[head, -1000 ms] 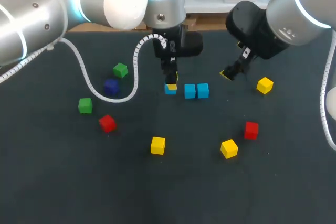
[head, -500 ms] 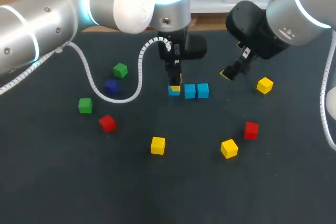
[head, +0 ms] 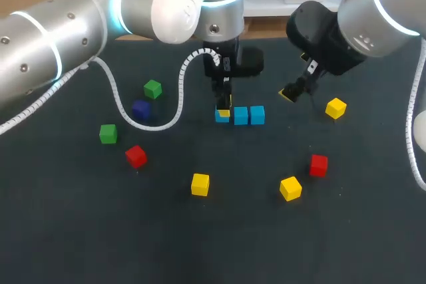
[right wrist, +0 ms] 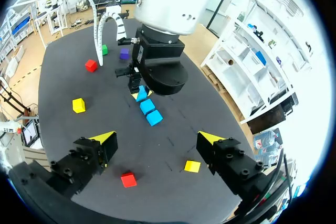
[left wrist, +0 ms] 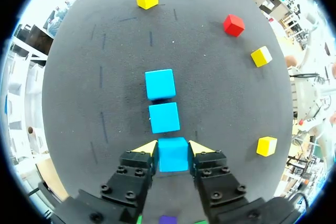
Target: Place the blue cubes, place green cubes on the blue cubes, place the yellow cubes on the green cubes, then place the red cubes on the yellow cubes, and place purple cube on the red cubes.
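Sharp-edged blue cube (left wrist: 172,156) pinched in left gripper (left wrist: 173,148), at 9 o'clock of two matching cubes (head: 241,116); right gripper (right wrist: 156,138) spread wide.

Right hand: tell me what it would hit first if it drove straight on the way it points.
Most likely bare table, just short of the row of blue cubes. Nothing lies between the open right hand and that spot, though depth is hard to judge.
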Robot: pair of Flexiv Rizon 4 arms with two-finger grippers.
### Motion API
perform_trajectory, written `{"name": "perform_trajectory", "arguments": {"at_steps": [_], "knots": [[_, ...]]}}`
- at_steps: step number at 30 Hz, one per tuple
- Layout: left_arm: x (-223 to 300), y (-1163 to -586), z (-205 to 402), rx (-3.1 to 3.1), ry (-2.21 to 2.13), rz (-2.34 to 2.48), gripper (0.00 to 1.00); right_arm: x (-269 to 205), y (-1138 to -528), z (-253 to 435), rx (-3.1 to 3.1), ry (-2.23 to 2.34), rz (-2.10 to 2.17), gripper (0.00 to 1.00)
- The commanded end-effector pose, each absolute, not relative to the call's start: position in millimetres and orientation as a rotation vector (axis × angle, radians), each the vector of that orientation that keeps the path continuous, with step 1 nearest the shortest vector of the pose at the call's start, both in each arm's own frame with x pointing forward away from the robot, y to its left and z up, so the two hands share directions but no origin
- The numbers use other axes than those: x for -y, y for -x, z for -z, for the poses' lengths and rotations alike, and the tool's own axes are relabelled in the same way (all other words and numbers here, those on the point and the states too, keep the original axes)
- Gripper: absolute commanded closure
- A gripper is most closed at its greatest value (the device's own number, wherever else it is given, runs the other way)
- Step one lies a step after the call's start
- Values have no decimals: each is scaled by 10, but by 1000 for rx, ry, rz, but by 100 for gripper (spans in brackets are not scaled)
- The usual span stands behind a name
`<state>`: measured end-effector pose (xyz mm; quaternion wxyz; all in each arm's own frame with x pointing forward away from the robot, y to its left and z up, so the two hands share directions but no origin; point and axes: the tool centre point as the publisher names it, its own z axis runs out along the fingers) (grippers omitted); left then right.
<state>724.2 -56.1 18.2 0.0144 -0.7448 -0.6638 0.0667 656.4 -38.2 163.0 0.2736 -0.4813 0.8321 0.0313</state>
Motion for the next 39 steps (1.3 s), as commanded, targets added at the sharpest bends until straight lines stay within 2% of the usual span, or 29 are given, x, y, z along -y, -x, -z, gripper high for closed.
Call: {"name": "perform_trajectory", "arguments": {"at_steps": [1, 39], "knots": [[583, -7285, -184, 2056, 2316, -215, 100, 382, -6558, -1624, -2237, 1291, -80, 0], [597, -7295, -63, 2038, 2302, -225, 100, 382, -6558, -1624, -2237, 1291, -80, 0]]}}
